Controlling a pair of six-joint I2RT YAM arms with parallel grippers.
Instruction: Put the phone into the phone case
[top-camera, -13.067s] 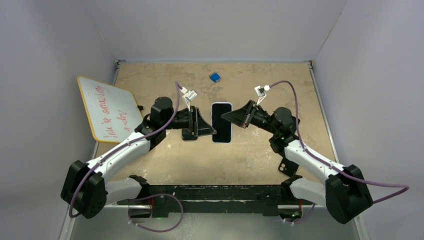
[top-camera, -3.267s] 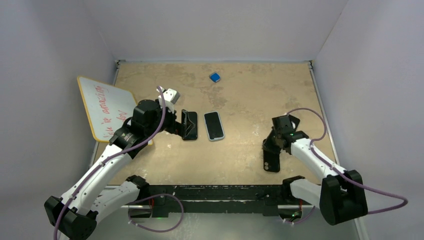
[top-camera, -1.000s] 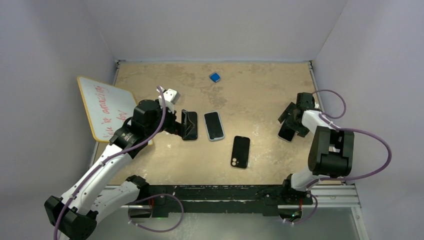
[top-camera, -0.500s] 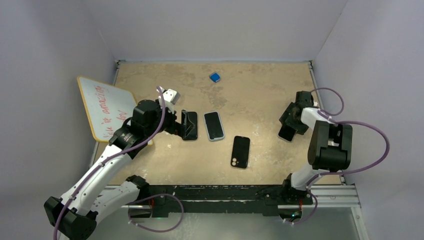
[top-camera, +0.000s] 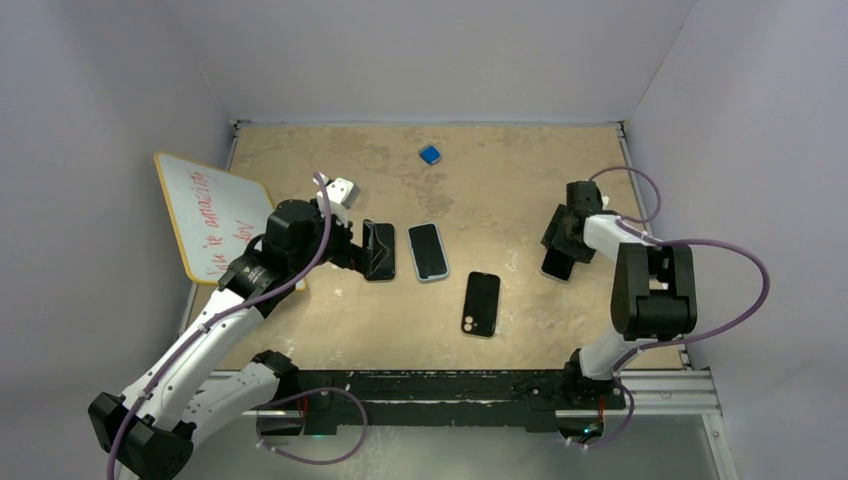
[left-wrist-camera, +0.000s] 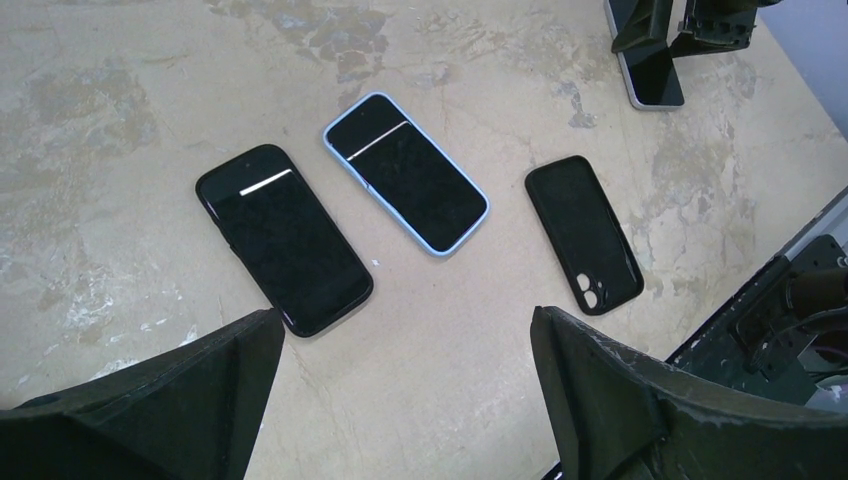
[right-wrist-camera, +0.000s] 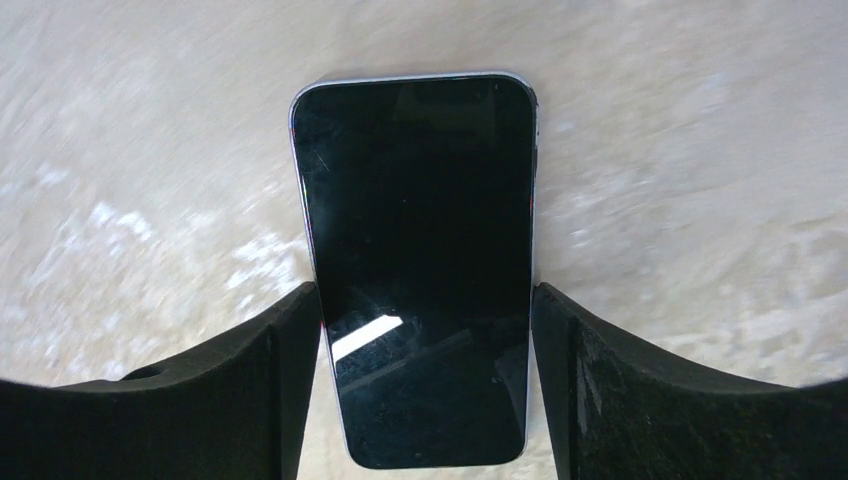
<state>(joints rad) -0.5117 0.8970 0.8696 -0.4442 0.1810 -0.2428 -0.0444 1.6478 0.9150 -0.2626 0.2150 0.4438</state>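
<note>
My right fingers reach down at the right side of the tan, mottled desk, one on each long edge of a slim phone with a black glass screen and a silver rim. That phone lies flat on the desk, screen up. Both fingers sit close against its sides, but I cannot tell whether they squeeze it or only bracket it. The desk around it looks blurred in my right wrist view.

My left fingers are spread wide with nothing between them, and they hover over the left middle of the desk. Under them lies a black phone with a dark screen, flat and screen up. Just beside it, not touching, lies a second phone in a light blue case, also screen up.

The black phone case with a camera cut-out in one corner lies flat and unfilled, a little nearer my bases than the light blue one. It sits between that phone and the silver-rimmed phone and touches neither. I cannot tell which of its faces is up. The silver-rimmed phone is well apart from this case, off to its right and farther from my bases.

A small blue block rests near the back wall. A white board with an orange rim and red handwriting lies at the desk's left edge, beside my left arm.
</note>
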